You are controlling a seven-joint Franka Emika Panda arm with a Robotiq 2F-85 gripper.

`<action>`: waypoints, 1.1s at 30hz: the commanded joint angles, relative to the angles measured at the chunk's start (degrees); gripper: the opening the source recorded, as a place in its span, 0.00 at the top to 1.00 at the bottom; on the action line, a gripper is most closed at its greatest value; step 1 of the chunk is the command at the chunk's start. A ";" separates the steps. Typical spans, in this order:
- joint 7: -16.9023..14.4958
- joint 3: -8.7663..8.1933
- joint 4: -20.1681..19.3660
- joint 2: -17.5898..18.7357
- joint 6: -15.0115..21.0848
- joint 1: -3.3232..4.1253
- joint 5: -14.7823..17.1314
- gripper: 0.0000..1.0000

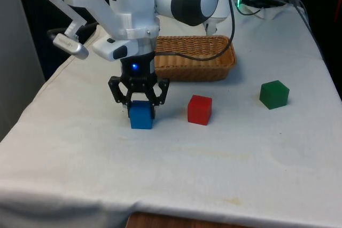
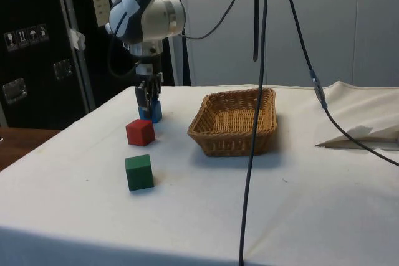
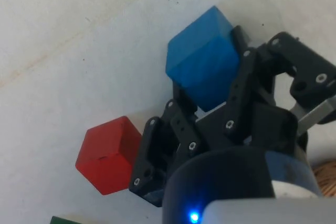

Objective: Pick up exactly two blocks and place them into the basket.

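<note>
The gripper grips the blue block on the cloth, left of the red block. Lift straight up, then carry it to the far basket.

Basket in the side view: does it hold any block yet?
No. The basket shows only bare wicker inside, while the blue block, red block and green block are outside it.

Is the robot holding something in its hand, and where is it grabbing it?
Yes. The hand grips the blue block by two opposite sides, at the table.
</note>
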 commanded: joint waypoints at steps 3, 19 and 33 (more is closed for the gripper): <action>-0.23 0.23 0.17 0.23 0.52 -0.17 0.34 1.00; 0.63 -1.83 -2.92 -3.72 -1.20 1.20 -0.40 0.99; 0.69 -4.07 -9.22 -11.29 -2.06 3.32 -1.95 0.99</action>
